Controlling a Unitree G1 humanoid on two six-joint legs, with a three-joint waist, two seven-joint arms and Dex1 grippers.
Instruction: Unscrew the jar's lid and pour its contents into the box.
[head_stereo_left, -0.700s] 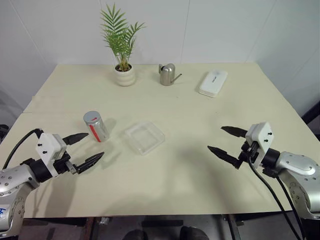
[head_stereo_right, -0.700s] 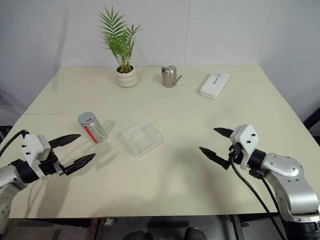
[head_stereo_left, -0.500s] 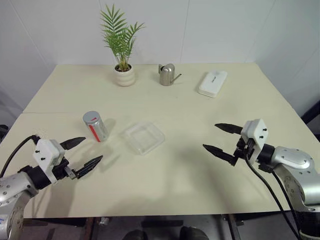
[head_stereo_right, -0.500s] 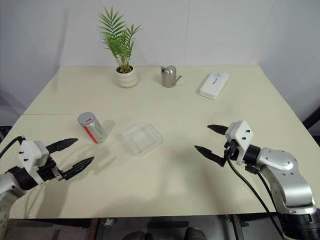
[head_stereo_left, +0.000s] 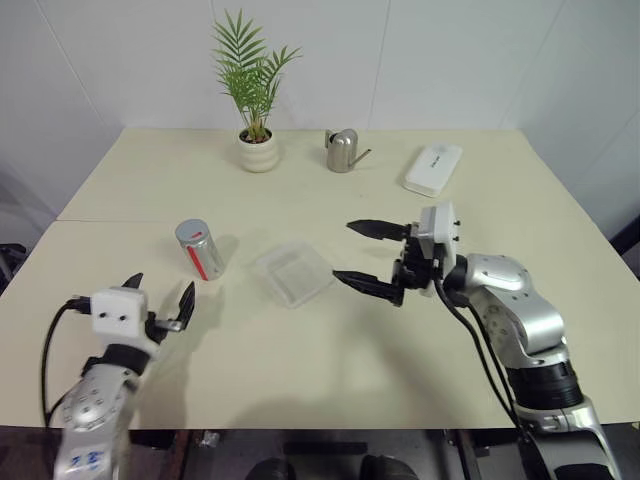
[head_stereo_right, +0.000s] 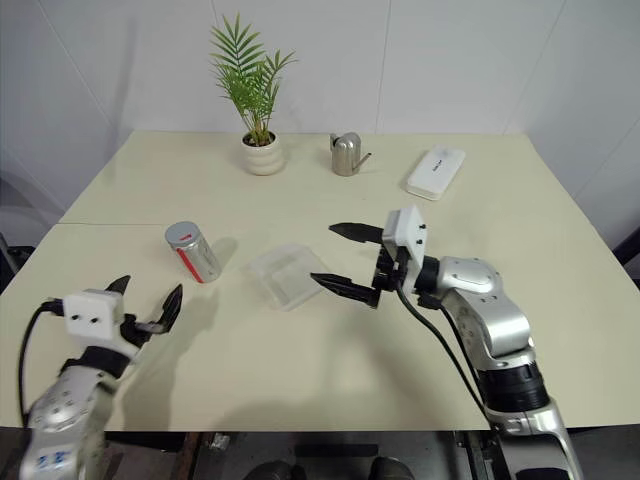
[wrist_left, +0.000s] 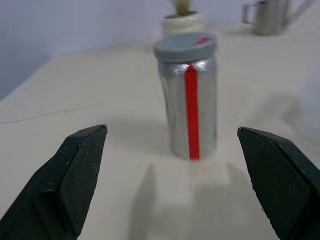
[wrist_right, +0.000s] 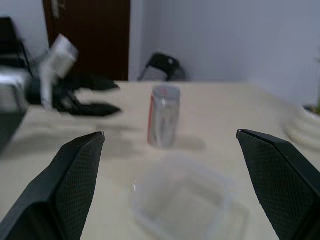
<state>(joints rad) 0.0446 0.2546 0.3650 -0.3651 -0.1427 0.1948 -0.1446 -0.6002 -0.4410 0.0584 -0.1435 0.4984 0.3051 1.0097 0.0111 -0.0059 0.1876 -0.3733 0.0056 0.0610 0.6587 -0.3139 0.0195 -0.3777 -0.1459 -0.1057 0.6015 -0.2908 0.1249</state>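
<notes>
Left wrist view: the jar (wrist_left: 191, 95) stands upright on the table (head_stereo_left: 300, 380), straight ahead of the left gripper (head_stereo_left: 160, 303) and centred between its two spread fingers, a little beyond the tips and not touched. Its grey lid (wrist_left: 186, 46) is on, and a red stripe runs down the silver side. The contents cannot be seen.

In the head views, the box (head_stereo_left: 291, 272) lies flat just past the jar on the side toward the right gripper (head_stereo_left: 363, 257). That gripper points across the table at the box, its fingers spread wide with nothing between them; the lower fingertip is well above the box and does not touch it. The right wrist view looks over the box to the jar and the left gripper beyond.

Far behind both grippers, along the wall, stand a potted plant (head_stereo_left: 255, 95), a steel watering can (head_stereo_left: 343, 151) and a white oblong device (head_stereo_left: 433, 168).
</notes>
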